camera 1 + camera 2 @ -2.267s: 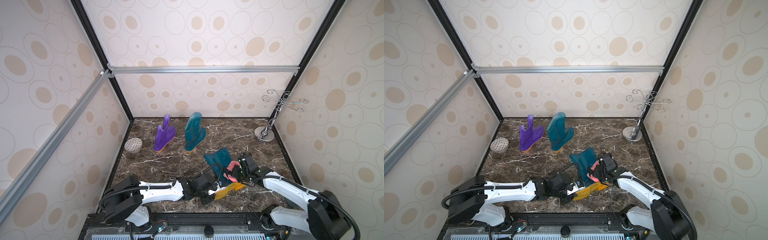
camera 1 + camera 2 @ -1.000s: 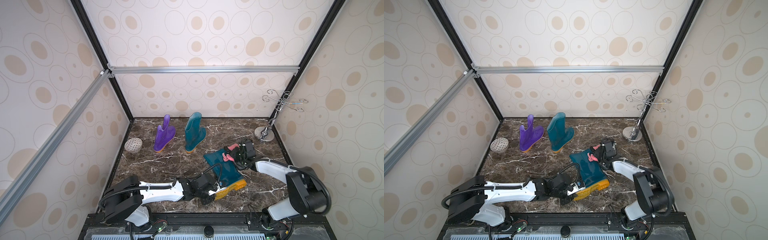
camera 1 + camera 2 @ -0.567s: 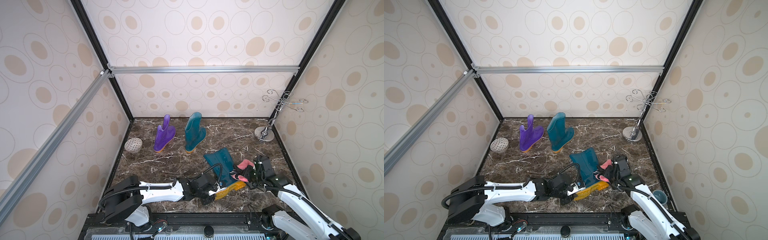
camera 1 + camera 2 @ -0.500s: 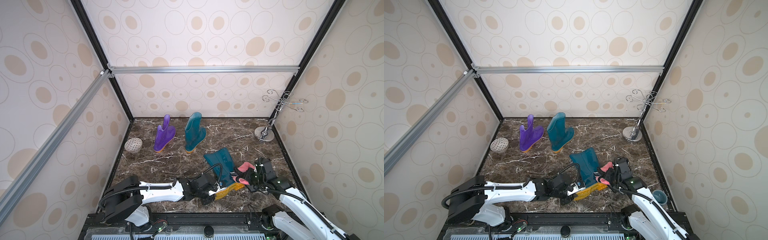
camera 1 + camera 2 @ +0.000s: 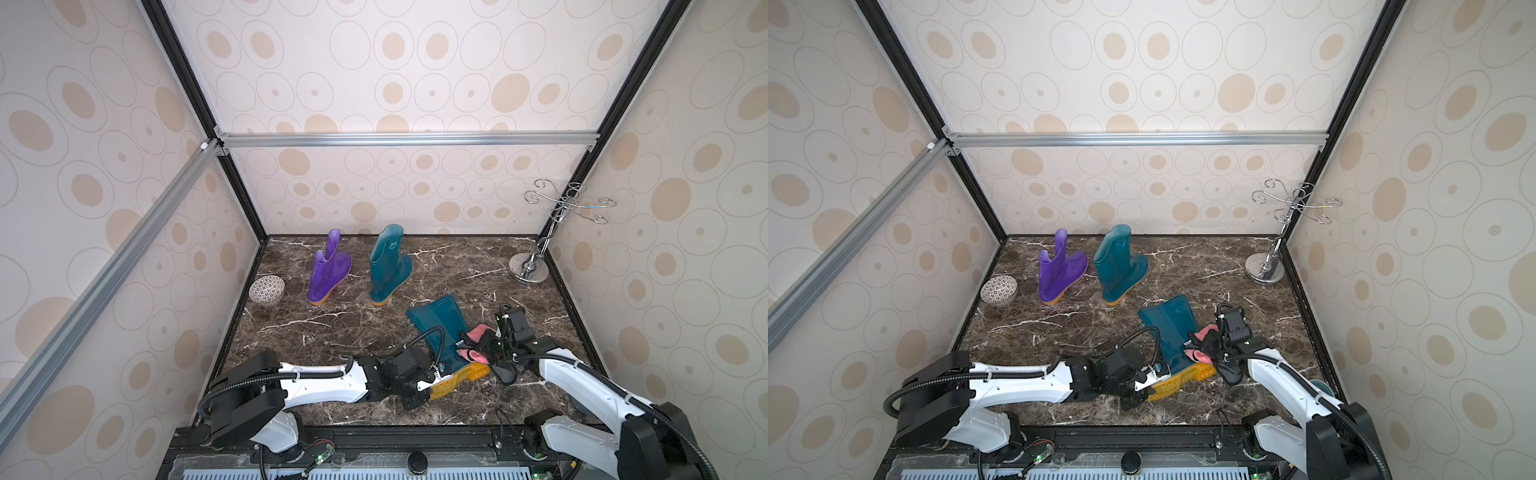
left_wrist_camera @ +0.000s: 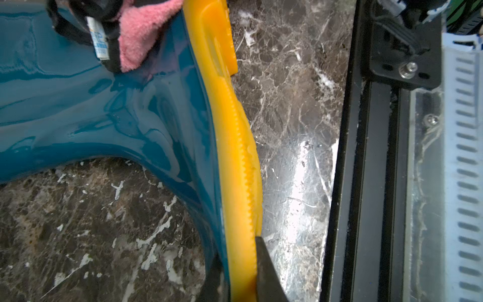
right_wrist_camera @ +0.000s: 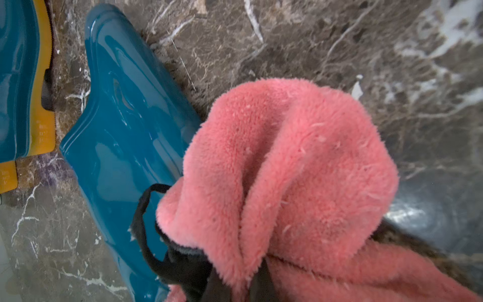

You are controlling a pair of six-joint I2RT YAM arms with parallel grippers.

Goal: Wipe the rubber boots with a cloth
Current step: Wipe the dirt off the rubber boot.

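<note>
Lying on its side on the veined brown marble tabletop (image 5: 332, 332), the fallen teal boot (image 5: 440, 328) shows a slick, reflective shaft and a yellow-orange sole (image 6: 235, 157) with a fine saw-toothed edge. The left gripper (image 6: 236, 277) pinches that sole toward the toe, one dark finger on each face. The right gripper (image 5: 484, 347) is closed on the cloth (image 7: 287, 170), a fluffy pink bundle with black edging. The pile buries most of its fingers, but the cloth seems to press on the boot's upper near the heel. Behind, the purple boot (image 5: 328, 270) and the upright teal boot (image 5: 388, 266) stand side by side, not touching.
</note>
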